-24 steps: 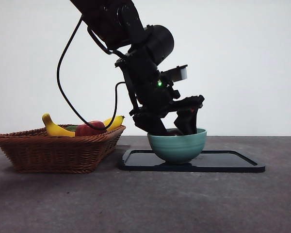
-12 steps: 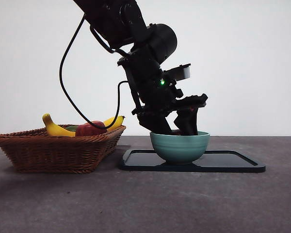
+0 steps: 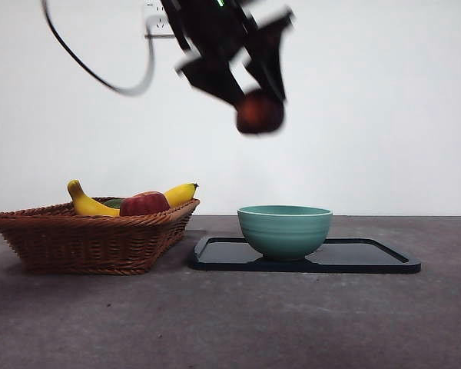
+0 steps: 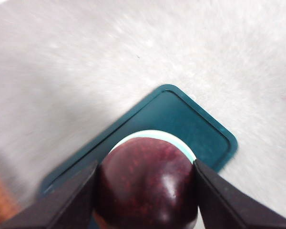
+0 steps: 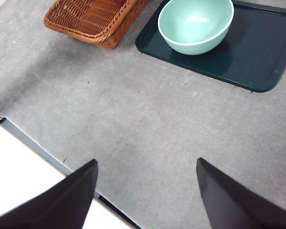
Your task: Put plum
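Observation:
The plum (image 4: 148, 183), dark maroon and glossy, sits clamped between the jaws of my left gripper (image 4: 145, 191). In the front view that gripper (image 3: 250, 92) hangs blurred high above the table with the plum (image 3: 260, 112) at its tip, well above the teal bowl (image 3: 284, 229). The bowl (image 5: 196, 25) stands empty on the dark tray (image 5: 257, 52); its rim (image 4: 181, 143) peeks out behind the fruit in the left wrist view. My right gripper (image 5: 145, 191) waits open over bare table, away from everything.
A wicker basket (image 3: 88, 234) left of the tray (image 3: 369, 257) holds bananas (image 3: 88, 204), a red apple (image 3: 144, 204) and something green. The basket's corner (image 5: 93, 19) also shows in the right wrist view, as does the table's near edge (image 5: 33, 143).
My left gripper has risen fast out of the bowl to high above the table, carrying the plum up with it. The bowl now stands empty.

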Tool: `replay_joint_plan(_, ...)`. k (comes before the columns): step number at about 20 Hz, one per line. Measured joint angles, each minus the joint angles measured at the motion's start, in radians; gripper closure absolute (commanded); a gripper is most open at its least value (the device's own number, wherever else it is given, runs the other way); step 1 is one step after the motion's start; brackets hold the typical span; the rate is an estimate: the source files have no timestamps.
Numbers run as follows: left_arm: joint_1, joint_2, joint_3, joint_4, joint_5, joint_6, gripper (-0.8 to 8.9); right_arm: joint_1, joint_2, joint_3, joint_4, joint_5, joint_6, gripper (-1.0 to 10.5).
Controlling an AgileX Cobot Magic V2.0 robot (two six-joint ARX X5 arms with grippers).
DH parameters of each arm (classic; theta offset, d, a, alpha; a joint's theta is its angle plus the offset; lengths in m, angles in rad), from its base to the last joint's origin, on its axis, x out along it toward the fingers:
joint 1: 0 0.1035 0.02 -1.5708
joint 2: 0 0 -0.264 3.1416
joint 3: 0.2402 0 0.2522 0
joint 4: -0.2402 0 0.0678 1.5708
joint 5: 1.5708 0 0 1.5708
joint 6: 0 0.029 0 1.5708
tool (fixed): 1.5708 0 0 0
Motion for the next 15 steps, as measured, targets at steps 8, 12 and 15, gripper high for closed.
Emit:
replay_joint_plan(8,0.077,-0.309,0.000,-0.260,0.000,0.014,5.78,0.000,0.000,0.000,0.001,0.000,0.000,6.1)
replay_joint_plan(12,0.152,-0.472,-0.022,-0.349,0.000,0.014,5.78,0.000,0.000,0.000,0.001,0.000,0.000,6.1)
replay_joint_plan(15,0.222,-0.612,-0.136,-0.327,0.000,0.014,5.78,0.000,0.000,0.000,0.002,0.000,0.000,6.1)
